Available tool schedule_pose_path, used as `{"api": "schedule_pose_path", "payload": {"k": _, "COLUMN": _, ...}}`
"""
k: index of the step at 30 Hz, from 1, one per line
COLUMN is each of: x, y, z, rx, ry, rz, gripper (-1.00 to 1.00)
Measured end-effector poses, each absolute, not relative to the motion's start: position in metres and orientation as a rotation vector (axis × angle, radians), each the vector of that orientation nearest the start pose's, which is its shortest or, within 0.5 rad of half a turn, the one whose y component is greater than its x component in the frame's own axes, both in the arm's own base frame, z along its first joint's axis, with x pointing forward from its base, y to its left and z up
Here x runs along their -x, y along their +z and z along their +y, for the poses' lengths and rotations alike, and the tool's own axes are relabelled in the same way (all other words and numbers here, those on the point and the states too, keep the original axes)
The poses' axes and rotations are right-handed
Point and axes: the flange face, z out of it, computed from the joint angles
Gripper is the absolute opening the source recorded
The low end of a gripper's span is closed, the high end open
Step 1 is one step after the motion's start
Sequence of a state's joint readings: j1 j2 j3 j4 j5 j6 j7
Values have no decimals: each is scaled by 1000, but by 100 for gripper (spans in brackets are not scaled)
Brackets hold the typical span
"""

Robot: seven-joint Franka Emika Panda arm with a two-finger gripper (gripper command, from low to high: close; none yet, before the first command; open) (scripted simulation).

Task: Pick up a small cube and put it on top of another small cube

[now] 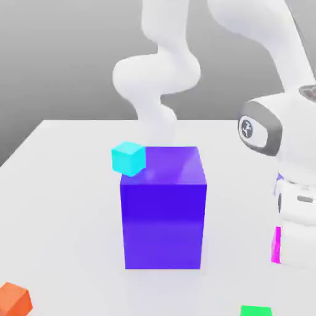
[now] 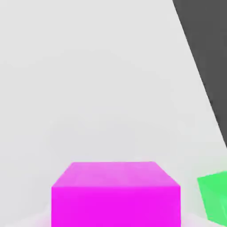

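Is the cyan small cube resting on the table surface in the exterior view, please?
No, the cyan small cube sits raised at the upper corner of the big blue-violet block, well above the table.

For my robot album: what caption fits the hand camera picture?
Hand camera looks down at the magenta cube held above the white table, a green cube beside it.

No words or numbers can be read anywhere here. The one sign is a small white emblem inside a dark round cap (image 1: 249, 128) on the side of the robot arm (image 1: 279, 133), toward the right of the frame in the exterior view; its shape is too small to make out as a letter. The blocks and the bench (image 1: 62, 203) carry no writing, labels or marks.
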State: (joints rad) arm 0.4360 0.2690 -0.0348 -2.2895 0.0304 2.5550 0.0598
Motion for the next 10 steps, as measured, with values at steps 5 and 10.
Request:
{"api": "schedule_pose_path", "payload": {"k": 5, "x": -534, "y": 208, "z": 172, "rx": 3123, "ry": 3, "rz": -327, "gripper": -100}}
{"api": "schedule_pose_path", "payload": {"k": 10, "x": -534, "y": 184, "z": 171, "rx": 3124, "ry": 3, "rz": -321, "gripper": 100}}
